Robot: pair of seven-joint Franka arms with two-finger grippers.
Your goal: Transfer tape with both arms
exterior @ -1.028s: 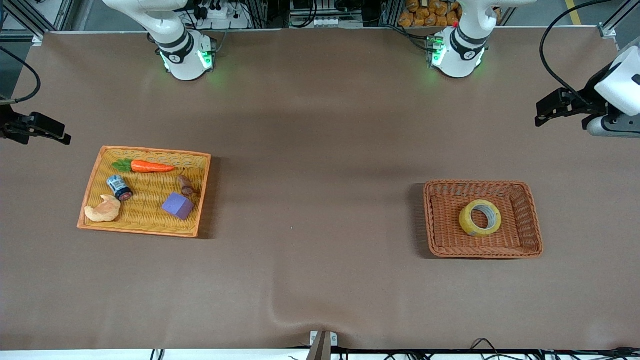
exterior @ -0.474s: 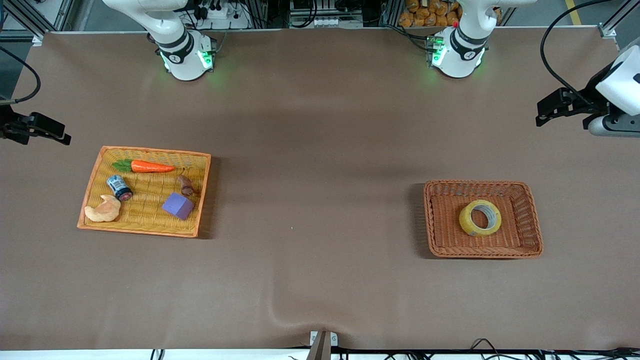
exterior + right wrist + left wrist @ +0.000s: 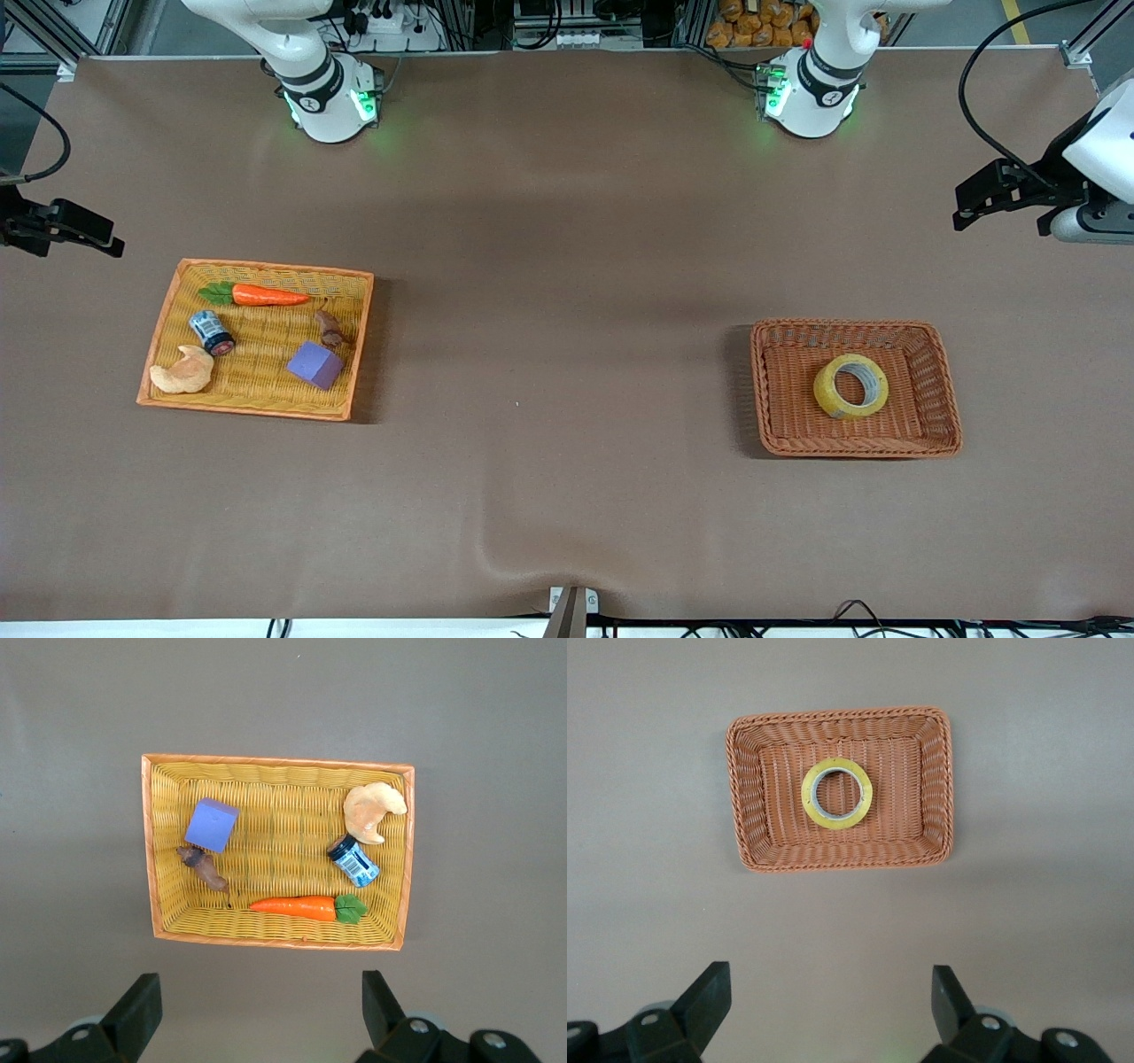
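Tape (image 3: 851, 386), a yellow roll with a pale inner core, lies flat in the brown wicker basket (image 3: 937, 441) at the lower right of the front frame, toward the left arm's end of the surface (image 3: 567, 266). Over the past second the roll and basket have not moved; only the left pincer (image 3: 974, 195), at the right edge of the frame, has drifted slightly toward that edge and lower in the picture. Its fingers (image 3: 709, 997) stand wide apart with nothing between them, high over bare surface, with the basket in plain sight of its wrist camera. The right pincer (image 3: 89, 239) waits at the left edge, likewise spread and empty. The scene would suit a roll awaiting pickup as well as one just delivered; that small drift does not settle which.

The basket is tightly woven, shallow, rectangular, with a braided rim. A flatter yellow woven tray (image 3: 177, 403) with an orange border sits at the lower left, holding a glossy orange carrot (image 3: 266, 295), a small blue jar (image 3: 212, 332), a tan croissant (image 3: 182, 371), a purple foam-like block (image 3: 314, 364) and a small brown piece (image 3: 330, 329) whose nature is unclear. The surface is matte brown sheeting, rippled near the bottom edge.
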